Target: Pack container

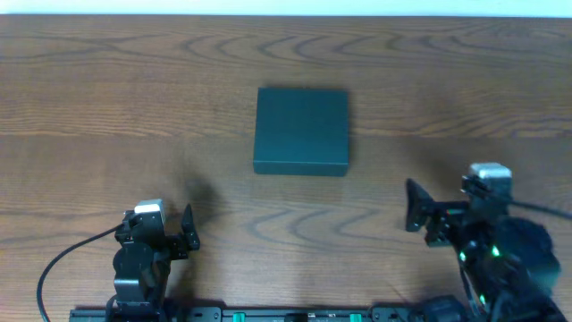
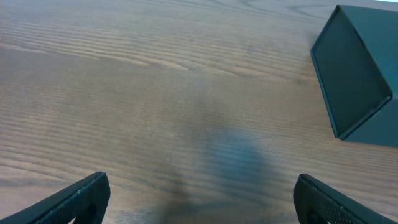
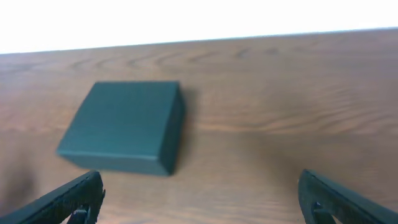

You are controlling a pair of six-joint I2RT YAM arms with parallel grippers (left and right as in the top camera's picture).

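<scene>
The dark teal-green square container (image 1: 301,131) sits shut on the wooden table, in the middle. It also shows at the upper right of the left wrist view (image 2: 357,71) and at the upper left of the right wrist view (image 3: 124,126). My left gripper (image 1: 183,231) is open and empty at the front left, well short of the container; its fingertips (image 2: 199,199) frame bare wood. My right gripper (image 1: 418,215) is open and empty at the front right, its fingertips (image 3: 199,196) spread wide in front of the container.
The wooden table (image 1: 107,107) shows bare wood around the container. A black cable (image 1: 63,259) runs from the left gripper's wrist camera. A rail (image 1: 268,314) lies along the table's front edge.
</scene>
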